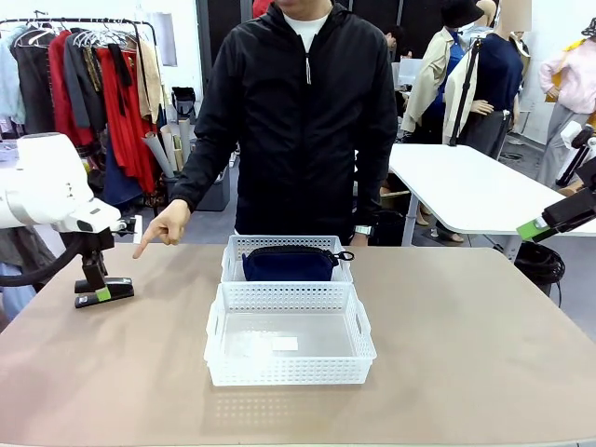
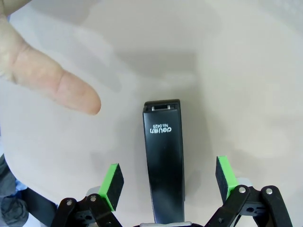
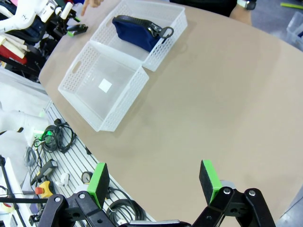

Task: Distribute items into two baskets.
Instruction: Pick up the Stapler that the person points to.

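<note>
The left jaws stand wide open, pointing down at the counter (image 1: 466, 326), their green pads (image 2: 112, 185) on either side of the black stapler (image 2: 164, 165) and apart from it. The stapler lies flat on the counter, lengthwise between the pads. A person's hand (image 1: 166, 226) points an index finger (image 2: 57, 85) down just beside it. The right jaws are open too, held high over the counter's right edge and well apart from the task's things. At mid-counter two white mesh baskets sit touching. The far basket (image 1: 279, 244) holds the navy zippered pouch (image 1: 289, 264); the near basket (image 1: 289, 372) shows a clear bottom with a small white label (image 1: 285, 344).
</note>
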You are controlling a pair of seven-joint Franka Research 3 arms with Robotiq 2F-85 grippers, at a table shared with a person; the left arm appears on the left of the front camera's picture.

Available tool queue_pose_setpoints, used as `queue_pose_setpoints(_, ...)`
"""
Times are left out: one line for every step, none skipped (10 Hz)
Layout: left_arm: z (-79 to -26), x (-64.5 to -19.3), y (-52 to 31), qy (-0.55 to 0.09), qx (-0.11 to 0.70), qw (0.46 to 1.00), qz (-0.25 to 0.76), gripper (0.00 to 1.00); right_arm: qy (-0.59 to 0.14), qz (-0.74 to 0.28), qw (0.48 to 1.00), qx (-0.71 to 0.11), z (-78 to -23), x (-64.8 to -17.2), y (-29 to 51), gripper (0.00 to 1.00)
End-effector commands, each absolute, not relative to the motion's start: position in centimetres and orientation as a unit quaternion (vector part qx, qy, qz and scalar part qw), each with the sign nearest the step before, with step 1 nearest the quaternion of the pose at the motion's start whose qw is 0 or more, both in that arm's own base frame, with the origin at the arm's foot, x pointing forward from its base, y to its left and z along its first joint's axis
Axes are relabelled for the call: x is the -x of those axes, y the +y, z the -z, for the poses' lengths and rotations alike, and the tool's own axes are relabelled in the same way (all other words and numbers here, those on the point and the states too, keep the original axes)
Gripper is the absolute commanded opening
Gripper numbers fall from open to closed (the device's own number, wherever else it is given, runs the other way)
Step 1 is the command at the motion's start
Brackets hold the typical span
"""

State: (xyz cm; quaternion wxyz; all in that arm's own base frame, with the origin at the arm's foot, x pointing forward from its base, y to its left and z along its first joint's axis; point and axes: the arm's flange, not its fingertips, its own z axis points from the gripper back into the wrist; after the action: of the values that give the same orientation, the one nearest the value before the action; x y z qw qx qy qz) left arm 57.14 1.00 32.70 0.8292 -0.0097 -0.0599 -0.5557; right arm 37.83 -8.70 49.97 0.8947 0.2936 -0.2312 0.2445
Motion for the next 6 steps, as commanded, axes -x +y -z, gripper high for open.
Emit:
queue_pose_setpoints(-32.35, -57.25, 1.07, -0.065, 0.006, 0.821, 0.567, 1.0, -0.234, -0.245, 0.894, -0.292, -49.95, -37.95, -8.68, 1.0)
queue_pose_setpoints(-31.93, -57.24, 0.99, -0.061, 0.007, 0.821, 0.568, 1.0, -0.234, -0.245, 0.894, -0.292, -49.95, -37.95, -8.68, 1.0)
queue_pose_setpoints(-31.9, -57.26, 0.91, -0.063, 0.009, 0.82, 0.569, 1.0, -0.234, -0.245, 0.894, -0.292, -49.95, -37.95, -8.68, 1.0)
queue_pose_setpoints(-31.88, -57.24, 0.92, -0.065, 0.01, 0.82, 0.569, 0.92, -0.234, -0.245, 0.894, -0.292, -49.95, -37.95, -8.68, 1.0)
queue_pose_setpoints(-31.74, -57.13, 0.97, -0.065, 0.01, 0.819, 0.569, 0.76, -0.234, -0.245, 0.894, -0.292, -49.95, -37.95, -8.68, 1.0)
queue_pose_setpoints(-31.76, -57.08, 0.94, -0.064, 0.01, 0.821, 0.568, 0.57, -0.234, -0.245, 0.894, -0.292, -49.95, -37.95, -8.68, 1.0)
